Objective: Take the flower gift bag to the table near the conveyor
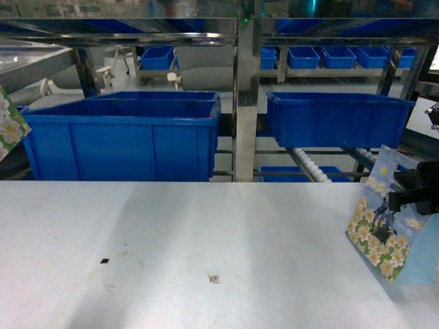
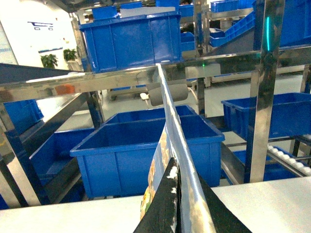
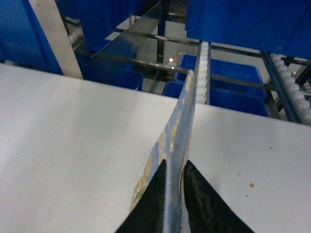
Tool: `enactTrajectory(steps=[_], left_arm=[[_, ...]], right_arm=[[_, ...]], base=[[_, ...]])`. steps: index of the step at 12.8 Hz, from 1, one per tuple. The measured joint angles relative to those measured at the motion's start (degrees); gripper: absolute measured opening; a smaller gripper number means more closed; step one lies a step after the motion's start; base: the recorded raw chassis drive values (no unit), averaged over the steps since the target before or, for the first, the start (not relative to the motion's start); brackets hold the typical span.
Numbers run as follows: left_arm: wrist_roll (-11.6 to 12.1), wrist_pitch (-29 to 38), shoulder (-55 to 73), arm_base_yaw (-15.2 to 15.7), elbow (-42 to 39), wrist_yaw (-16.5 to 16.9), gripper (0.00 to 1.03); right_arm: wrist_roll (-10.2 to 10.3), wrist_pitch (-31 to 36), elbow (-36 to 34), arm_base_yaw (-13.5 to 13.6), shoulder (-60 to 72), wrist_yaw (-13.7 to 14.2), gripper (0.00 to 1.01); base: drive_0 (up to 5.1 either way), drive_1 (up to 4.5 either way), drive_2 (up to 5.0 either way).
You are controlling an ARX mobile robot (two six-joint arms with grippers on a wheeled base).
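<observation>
A flower gift bag [image 1: 381, 226], sky blue with white and yellow blossoms, stands at the right end of the white table [image 1: 206, 233]. My right gripper [image 1: 401, 200] is shut on its top edge. In the right wrist view the black fingers [image 3: 151, 204] pinch the bag's edge [image 3: 181, 121] over the tabletop. A second flowered bag [image 1: 8, 127] shows at the far left edge, raised above the table. My left gripper [image 2: 177, 194] is shut on that bag's upper edge [image 2: 167, 111]. The conveyor's white rollers [image 1: 312, 164] run behind the table's far edge.
Large blue bins [image 1: 123, 137] [image 1: 336, 120] sit on the steel rack behind the table, split by a shiny upright post [image 1: 245, 103]. Roller lanes [image 3: 201, 73] slope down to the table's far edge. A small code sticker [image 1: 214, 277] and a dark speck [image 1: 104, 260] lie on the tabletop.
</observation>
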Motion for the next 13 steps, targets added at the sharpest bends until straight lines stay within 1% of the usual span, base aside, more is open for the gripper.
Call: enactTrajectory(steps=[1,3,5,6,7,8,9,10,11,12,13], left_arm=[[0.0,0.0,0.0,0.0,0.0,0.0,0.02],[0.0,0.0,0.0,0.0,0.0,0.0,0.02],[0.0,0.0,0.0,0.0,0.0,0.0,0.02],[0.0,0.0,0.0,0.0,0.0,0.0,0.02],[0.0,0.0,0.0,0.0,0.0,0.0,0.02],[0.0,0.0,0.0,0.0,0.0,0.0,0.02],[0.0,0.0,0.0,0.0,0.0,0.0,0.02],[0.0,0.0,0.0,0.0,0.0,0.0,0.02],[0.0,0.0,0.0,0.0,0.0,0.0,0.02],[0.0,0.0,0.0,0.0,0.0,0.0,0.02],[0.0,0.0,0.0,0.0,0.0,0.0,0.02]], right_arm=[[0.1,0.5,-2.3,0.7,0.0,0.7,0.31],[0.3,1.7,-4.8,1.4,-1.3,2.6,0.55],[0.6,5.0,-7.7,1.8,-4.1,4.9,0.81],[0.7,6.8,-9.5,2.2,-5.6,5.5,0.93],[0.6,9.0,-11.7,2.6,-7.1,6.9,0.99],[0.6,10.3,-13.6,3.0,-8.9,8.2,0.98],[0.7,11.3,-15.5,3.3,-11.5,9.7,0.98],[1.1,12.7,-17.8,3.2,-15.1,11.6,0.98],[2.0,12.3,-20.4,3.1,-19.2,13.8,0.98],[2.8,10.5,-22.4,2.6,-23.2,14.8,0.98],[4.1,7.2,-24.7,1.4,-28.6,15.3,0.98]], base=[[0.0,0.00,0.0],[0.0,0.00,0.0],[0.0,0.00,0.0],[0.0,0.00,0.0],[0.0,0.00,0.0],[0.0,0.00,0.0],[0.0,0.00,0.0],[0.0,0.00,0.0],[0.0,0.00,0.0],[0.0,0.00,0.0],[0.0,0.00,0.0]])
